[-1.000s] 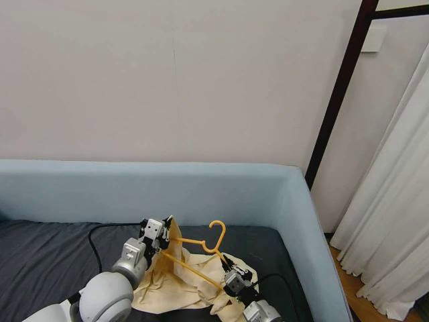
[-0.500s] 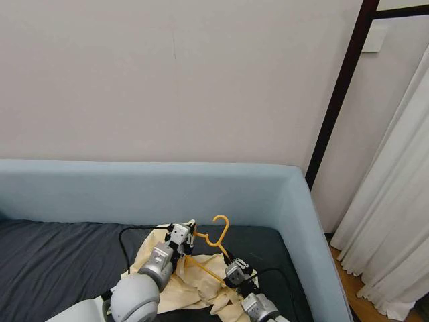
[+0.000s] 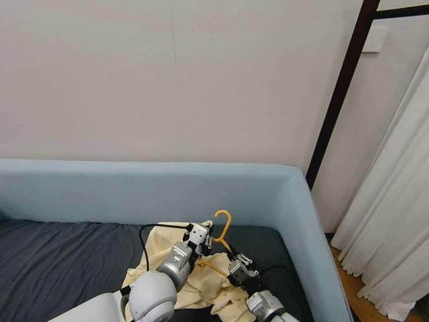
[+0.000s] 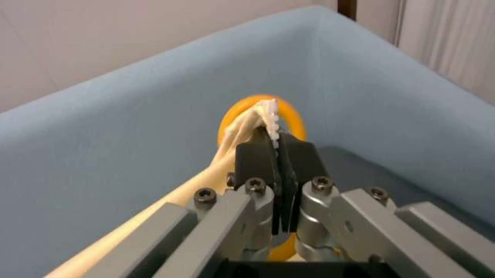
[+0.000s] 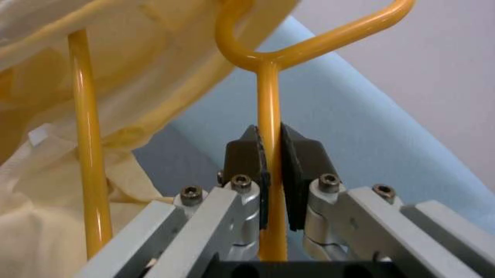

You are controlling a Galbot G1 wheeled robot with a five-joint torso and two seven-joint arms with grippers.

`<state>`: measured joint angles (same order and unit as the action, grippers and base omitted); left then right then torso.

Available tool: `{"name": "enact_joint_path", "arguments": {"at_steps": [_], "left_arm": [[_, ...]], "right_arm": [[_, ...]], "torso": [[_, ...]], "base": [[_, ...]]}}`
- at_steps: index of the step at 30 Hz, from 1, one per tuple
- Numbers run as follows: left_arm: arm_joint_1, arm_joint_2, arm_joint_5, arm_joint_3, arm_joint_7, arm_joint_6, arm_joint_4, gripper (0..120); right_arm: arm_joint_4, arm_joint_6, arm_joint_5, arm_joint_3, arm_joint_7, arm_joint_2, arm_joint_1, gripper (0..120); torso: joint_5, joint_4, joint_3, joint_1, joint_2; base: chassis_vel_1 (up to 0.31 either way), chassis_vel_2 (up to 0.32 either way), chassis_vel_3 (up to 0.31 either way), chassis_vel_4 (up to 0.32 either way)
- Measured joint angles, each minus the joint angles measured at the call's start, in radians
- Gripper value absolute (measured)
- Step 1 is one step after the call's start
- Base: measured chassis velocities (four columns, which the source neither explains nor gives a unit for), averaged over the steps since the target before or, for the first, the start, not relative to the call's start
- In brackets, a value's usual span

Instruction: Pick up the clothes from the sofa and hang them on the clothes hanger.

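Since the earlier frames the left gripper has carried the cloth rightward along the sofa to the hanger, near the sofa's right back corner. The right gripper sits just beside it, lower. In the left wrist view, the left gripper is pinched narrow on a pale fold of cloth, touching the hanger, with the sofa behind. In the right wrist view, the right gripper clamps the hanger below its hook, cloth draped alongside.
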<state>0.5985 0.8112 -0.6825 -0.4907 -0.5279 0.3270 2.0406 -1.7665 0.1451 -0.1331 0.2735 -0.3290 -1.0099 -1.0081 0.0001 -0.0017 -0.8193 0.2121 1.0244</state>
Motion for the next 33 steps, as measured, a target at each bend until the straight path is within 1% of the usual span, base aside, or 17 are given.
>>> {"name": "enact_joint_path", "arguments": {"at_steps": [6, 8, 10, 11, 15, 20, 24, 25, 26, 28, 30, 31, 33], "left_arm": [[-0.018, 0.015, 0.007, -0.054, 0.001, 0.005, 0.024, 0], [-0.007, 0.009, 0.013, -0.071, 0.005, 0.006, 0.045, 0], [0.024, 0.001, 0.041, -0.076, 0.019, 0.004, 0.055, 0], [0.024, 0.001, 0.041, -0.076, 0.019, 0.004, 0.055, 0], [0.105, -0.002, 0.100, -0.055, 0.034, -0.013, 0.044, 0], [0.158, -0.002, 0.130, -0.027, 0.048, -0.038, 0.035, 0], [0.195, -0.016, 0.139, -0.010, 0.064, -0.059, 0.059, 0], [0.202, -0.025, 0.143, -0.009, 0.069, -0.061, 0.070, 3], [0.202, -0.025, 0.143, -0.009, 0.069, -0.061, 0.070, 3], [0.221, -0.042, 0.151, -0.004, 0.084, -0.063, 0.093, 12], [0.272, -0.070, 0.184, 0.020, 0.104, -0.063, 0.124, 23], [0.272, -0.070, 0.184, 0.020, 0.104, -0.063, 0.124, 23], [0.321, -0.092, 0.219, 0.045, 0.111, -0.063, 0.137, 31]], "right_arm": [[0.024, 0.019, 0.030, -0.033, -0.024, 0.003, 0.003, 5], [0.030, 0.023, 0.050, -0.059, -0.028, 0.009, -0.006, 5], [0.030, 0.020, 0.056, -0.080, -0.027, 0.017, -0.013, 5], [0.030, 0.020, 0.056, -0.080, -0.027, 0.017, -0.013, 5], [0.001, 0.008, 0.061, -0.086, -0.019, 0.025, -0.022, 5], [-0.025, -0.018, 0.060, -0.085, -0.001, 0.034, -0.033, 5], [-0.028, -0.056, 0.045, -0.100, 0.011, 0.036, -0.051, 5], [-0.021, -0.066, 0.041, -0.106, 0.012, 0.035, -0.052, 5], [-0.021, -0.066, 0.041, -0.106, 0.012, 0.035, -0.052, 5], [-0.009, -0.080, 0.038, -0.116, 0.012, 0.032, -0.052, 5], [-0.004, -0.090, 0.038, -0.133, 0.010, 0.027, -0.053, 5], [-0.004, -0.090, 0.038, -0.133, 0.010, 0.027, -0.053, 5], [-0.002, -0.105, 0.034, -0.142, 0.009, 0.027, -0.058, 5]], "torso": [[-0.0001, 0.0002, 0.000, 0.000, 0.000], [0.0000, -0.0001, 0.000, 0.000, 0.000], [-0.0001, 0.0000, 0.000, 0.000, 0.000], [-0.0001, 0.0000, 0.000, 0.000, 0.000], [-0.0002, 0.0004, 0.000, 0.000, 0.000], [-0.0002, 0.0003, 0.000, 0.000, 0.000], [-0.0002, 0.0000, 0.000, 0.000, 0.000], [-0.0002, 0.0000, 0.000, 0.000, 0.000], [-0.0002, 0.0000, 0.000, 0.000, 0.000], [-0.0001, 0.0000, 0.000, 0.000, 0.000], [-0.0001, 0.0001, 0.000, 0.000, 0.000], [-0.0001, 0.0001, 0.000, 0.000, 0.000], [-0.0002, 0.0002, 0.000, 0.000, 0.000]], "base": [[0.000, 0.000, 0.000, 0.000], [0.000, 0.000, 0.000, 0.000], [0.000, 0.000, 0.000, 0.000], [0.000, 0.000, 0.000, 0.000], [0.000, 0.000, 0.000, 0.000], [0.000, 0.000, 0.000, 0.000], [0.000, 0.000, 0.000, 0.000], [0.000, 0.000, 0.000, 0.000], [0.000, 0.000, 0.000, 0.000], [0.000, 0.000, 0.000, 0.000], [0.000, 0.000, 0.000, 0.000], [0.000, 0.000, 0.000, 0.000], [0.000, 0.000, 0.000, 0.000]]}}
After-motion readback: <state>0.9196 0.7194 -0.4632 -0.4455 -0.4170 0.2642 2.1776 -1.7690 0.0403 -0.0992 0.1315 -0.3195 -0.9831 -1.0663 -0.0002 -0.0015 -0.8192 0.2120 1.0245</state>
